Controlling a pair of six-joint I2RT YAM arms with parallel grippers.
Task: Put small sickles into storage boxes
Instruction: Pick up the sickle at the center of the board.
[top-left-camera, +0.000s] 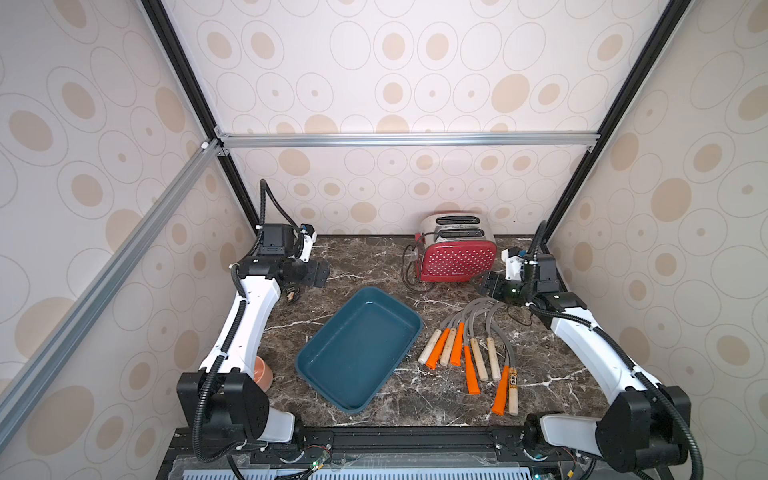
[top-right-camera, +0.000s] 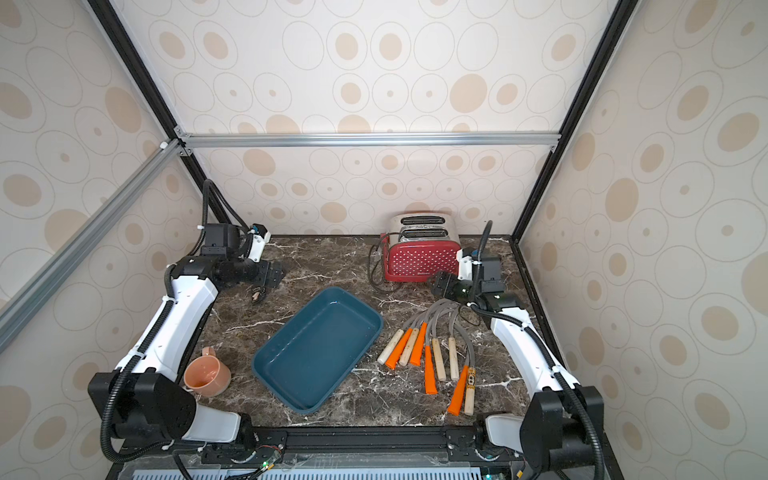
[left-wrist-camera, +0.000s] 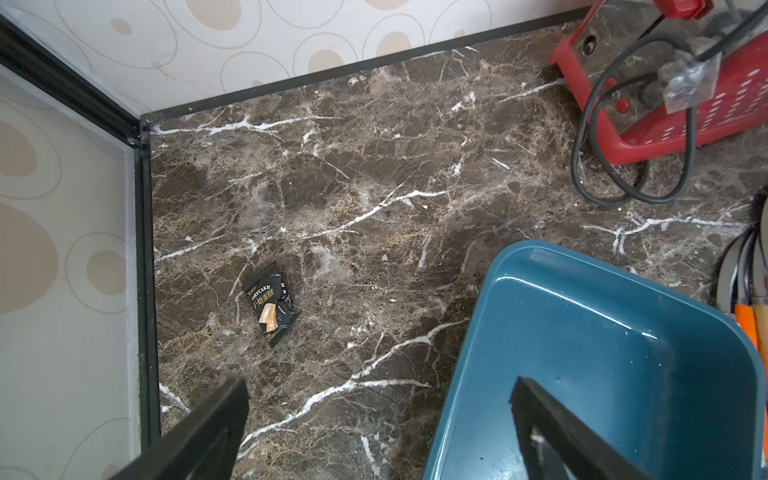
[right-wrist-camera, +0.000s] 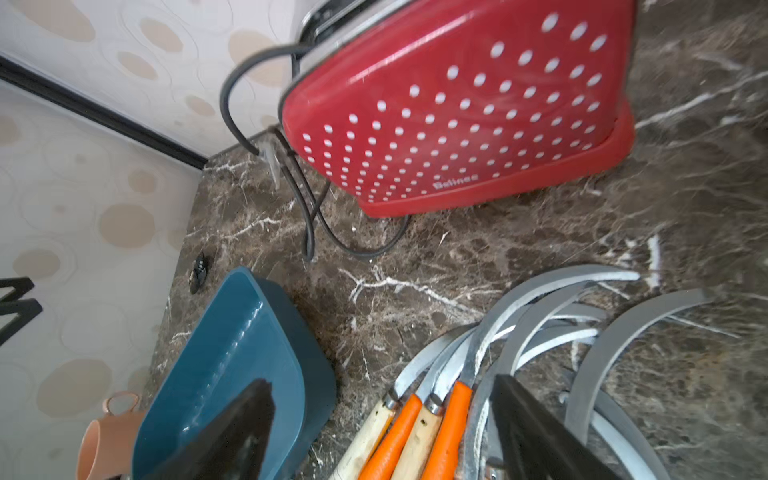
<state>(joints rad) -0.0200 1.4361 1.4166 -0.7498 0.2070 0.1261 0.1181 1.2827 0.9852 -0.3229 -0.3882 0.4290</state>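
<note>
Several small sickles with curved grey blades and pale wood or orange handles lie fanned on the marble, right of the storage box. That box is a dark teal tray with nothing in it. My right gripper hangs open above the blade ends, holding nothing. In the right wrist view its gripper spans the handles, with the tray beside them. My left gripper is open and empty at the back left, past the tray's far corner.
A red polka-dot toaster with a looped black cord stands at the back, close behind my right gripper. A small black snack packet lies near the left arm. A pink cup sits front left.
</note>
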